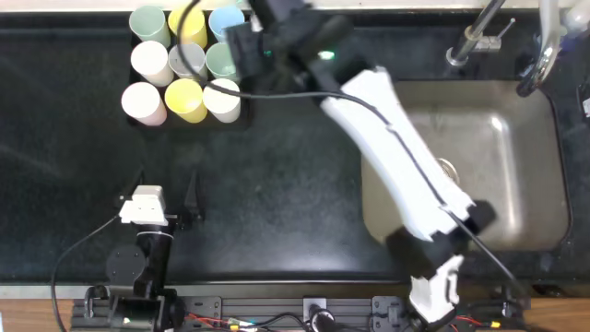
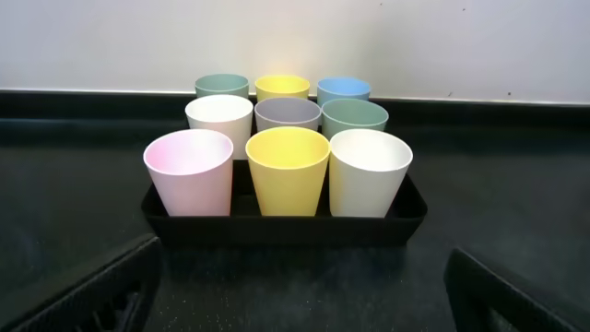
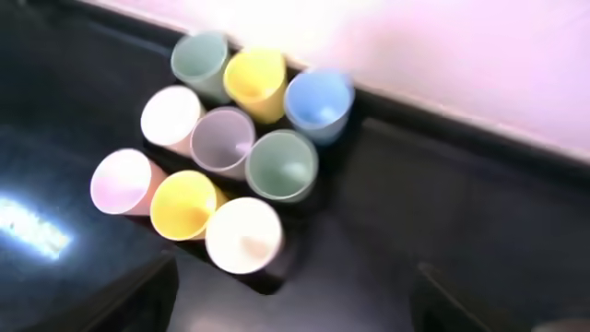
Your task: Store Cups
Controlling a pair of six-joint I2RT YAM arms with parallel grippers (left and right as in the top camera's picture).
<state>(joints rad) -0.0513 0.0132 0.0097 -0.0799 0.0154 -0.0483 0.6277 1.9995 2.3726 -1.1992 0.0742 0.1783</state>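
right arm [image 1: 396, 152] covers a few cups [image 1: 184, 97] in the tray [image 2: 277, 228] from above, left jaws and right jaws both wide apart

The right arm [image 1: 396, 148] is hiding part of the blue cup [image 1: 224, 20] and the green cup [image 1: 219, 61] at the right side of the tray [image 2: 277, 229]. The faucet [image 1: 475, 37] is running off the far edge.

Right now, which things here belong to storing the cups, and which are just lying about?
Part of the job:
- nine cups
- black tray they stand in

Just lying about:
- sink
- faucet
- black counter
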